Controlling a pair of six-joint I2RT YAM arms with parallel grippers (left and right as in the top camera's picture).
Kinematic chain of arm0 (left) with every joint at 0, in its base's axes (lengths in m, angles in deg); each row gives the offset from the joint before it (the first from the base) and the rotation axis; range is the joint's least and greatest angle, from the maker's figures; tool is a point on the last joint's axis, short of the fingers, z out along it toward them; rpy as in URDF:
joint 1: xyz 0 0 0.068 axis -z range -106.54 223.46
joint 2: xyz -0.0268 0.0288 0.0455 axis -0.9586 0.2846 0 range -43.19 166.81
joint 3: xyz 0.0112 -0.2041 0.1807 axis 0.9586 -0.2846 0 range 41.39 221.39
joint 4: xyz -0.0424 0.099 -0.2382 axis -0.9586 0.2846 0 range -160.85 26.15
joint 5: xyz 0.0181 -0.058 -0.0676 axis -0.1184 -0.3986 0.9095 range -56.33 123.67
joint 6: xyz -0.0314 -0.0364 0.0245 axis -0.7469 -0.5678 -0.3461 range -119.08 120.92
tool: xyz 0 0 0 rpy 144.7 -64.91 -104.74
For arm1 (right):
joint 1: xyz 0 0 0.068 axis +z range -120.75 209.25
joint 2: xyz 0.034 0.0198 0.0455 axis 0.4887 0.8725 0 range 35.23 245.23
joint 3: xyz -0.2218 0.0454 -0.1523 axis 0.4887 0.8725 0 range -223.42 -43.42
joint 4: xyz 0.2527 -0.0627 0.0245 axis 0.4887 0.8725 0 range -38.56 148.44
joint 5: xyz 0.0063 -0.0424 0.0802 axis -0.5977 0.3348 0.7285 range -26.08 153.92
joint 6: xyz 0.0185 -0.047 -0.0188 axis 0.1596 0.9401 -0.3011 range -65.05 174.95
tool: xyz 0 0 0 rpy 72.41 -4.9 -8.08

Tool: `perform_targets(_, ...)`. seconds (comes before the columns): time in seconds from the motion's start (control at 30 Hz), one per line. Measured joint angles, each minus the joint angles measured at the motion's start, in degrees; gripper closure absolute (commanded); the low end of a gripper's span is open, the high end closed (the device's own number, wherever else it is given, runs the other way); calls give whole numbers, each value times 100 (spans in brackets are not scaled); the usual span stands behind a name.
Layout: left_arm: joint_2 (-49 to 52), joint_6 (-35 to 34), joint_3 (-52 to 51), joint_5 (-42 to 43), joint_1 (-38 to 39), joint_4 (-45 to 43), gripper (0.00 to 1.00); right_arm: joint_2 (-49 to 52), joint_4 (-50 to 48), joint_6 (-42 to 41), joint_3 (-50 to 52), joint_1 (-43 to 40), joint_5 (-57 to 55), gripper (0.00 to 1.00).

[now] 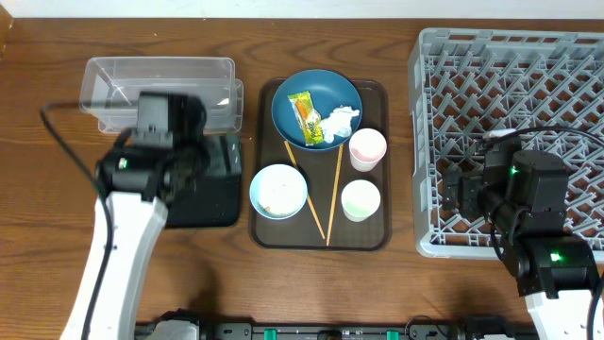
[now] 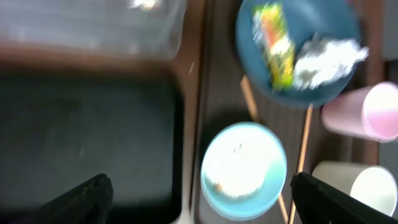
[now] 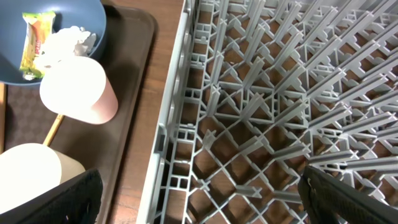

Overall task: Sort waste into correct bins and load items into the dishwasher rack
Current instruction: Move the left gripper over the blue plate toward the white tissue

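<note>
- My left jaws are spread as wide as they go and grip nothing. In the left wrist view, the fingertips (image 2: 87, 196) sit in the bottom corners with only open air between them.
- The left arm (image 1: 123, 227) reaches over the black tray (image 1: 219, 194), with its wrist above the line where that tray meets the clear tub (image 1: 113, 71).
- Both bins stand on the bench (image 1: 47, 47), just left of the brown serving tray (image 1: 376, 99). The tub is on the far side and the black tray is nearer me.
- My right jaws are likewise fully apart and empty. They hang over the near left part of the dishwasher rack (image 1: 420, 142).
- The rack stands at the right of the bench, just beside the serving tray. The right arm (image 1: 552, 260) comes in over its near edge.
- The blue plate (image 1: 330, 90) sits at the far end of the serving tray. The snack wrapper (image 1: 303, 118) and the crumpled tissue (image 1: 341, 120) lie in it side by side, with the wrapper on the left.
- The pink cup (image 1: 367, 149) stands upright just on my side of the plate, on the tray's right. The white cup (image 1: 360, 200) stands upright nearer me, a little apart from it.
- The white bowl (image 1: 278, 192) sits at the tray's near left. Some pale bits (image 2: 217, 183) lie inside by its rim, too blurred for me to identify.
- The chopsticks (image 1: 334, 194) lie flat on the tray between the bowl and the cups. They form a V whose ends meet at the near side, and the left one runs right against the bowl's edge.
</note>
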Motion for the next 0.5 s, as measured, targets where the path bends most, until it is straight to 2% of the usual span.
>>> perform_targets(0.27, 990, 636, 404, 4, 660, -1593, 6, 0, -13, 0, -2, 0, 0, 1)
perform_targets(0.5, 1878, 833, 407, 2, 1303, -2712, 6, 0, -13, 0, -2, 0, 0, 1)
